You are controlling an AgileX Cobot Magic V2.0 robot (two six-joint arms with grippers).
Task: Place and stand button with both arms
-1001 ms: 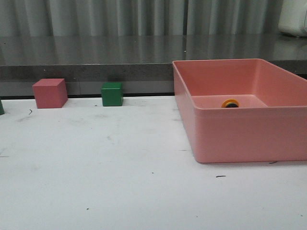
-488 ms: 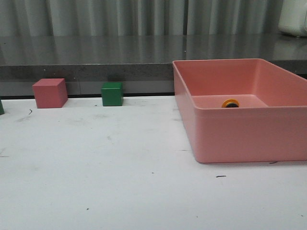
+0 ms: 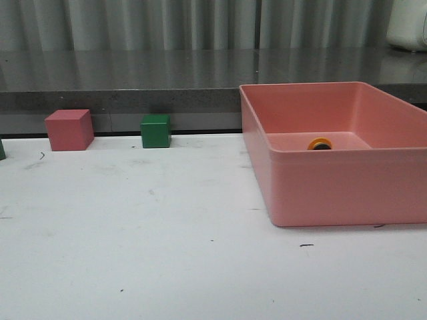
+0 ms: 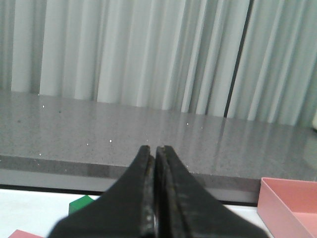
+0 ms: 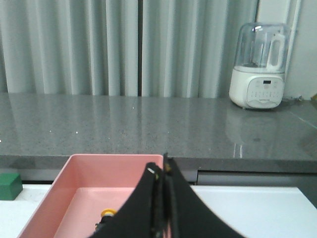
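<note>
Front view: a white worktop [image 3: 133, 233] runs back to a grey stone ledge [image 3: 120, 80] with pale pleated curtains [image 3: 167, 23] behind it. A pink tray [image 3: 333, 193] occupies the 3 o'clock side of the worktop. The button [image 3: 320, 143] sits inside the tray on its floor, around the middle; only the yellow cap and a dark edge below it show above the tray's near wall, so its pose cannot be determined. A pink cube [image 3: 69, 129] and a green cube [image 3: 155, 131] stand apart from each other at 10 and 11 o'clock, along the back edge of the worktop. No arm appears in this view.

Left wrist view: the left pincer [image 4: 156, 148] is clenched, its two black fingers pressed together with nothing between them. Beyond it lie the ledge and curtains, with a corner of the green cube at 7 o'clock and a corner of the pink tray at 4 o'clock.

Right wrist view: the right pincer [image 5: 165, 166] is likewise clenched and empty. It is held above the pink tray, where the yellow cap of the button shows at 7 o'clock of the fingers. A white appliance with a clear jar [image 5: 258, 67] stands on the ledge at 2 o'clock.
</note>
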